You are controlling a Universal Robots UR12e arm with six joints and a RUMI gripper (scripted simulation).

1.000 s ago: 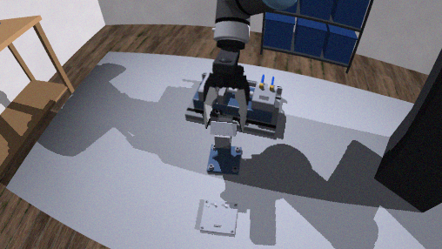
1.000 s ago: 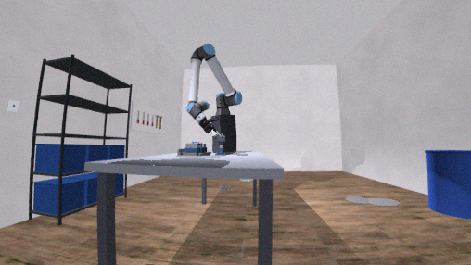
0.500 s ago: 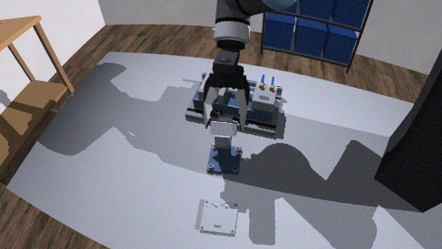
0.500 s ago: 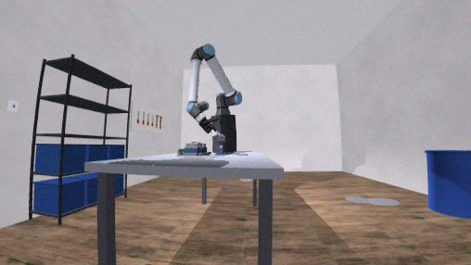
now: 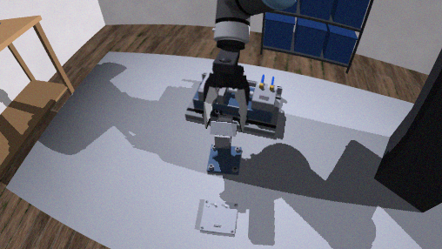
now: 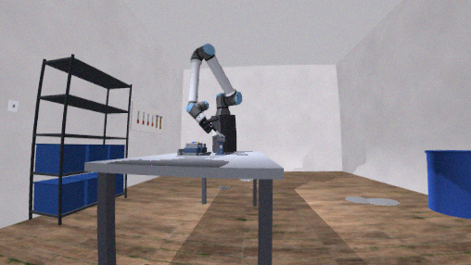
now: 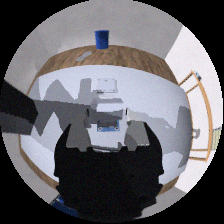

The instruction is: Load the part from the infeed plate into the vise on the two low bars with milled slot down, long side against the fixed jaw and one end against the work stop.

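Tool (image 5: 225,127) (image 6: 219,133) (image 7: 107,108), fingers spread, straddles the head of the V-block stand (image 5: 223,142) (image 6: 221,146) (image 7: 108,128), presumably placed for regripping from 2 sides.
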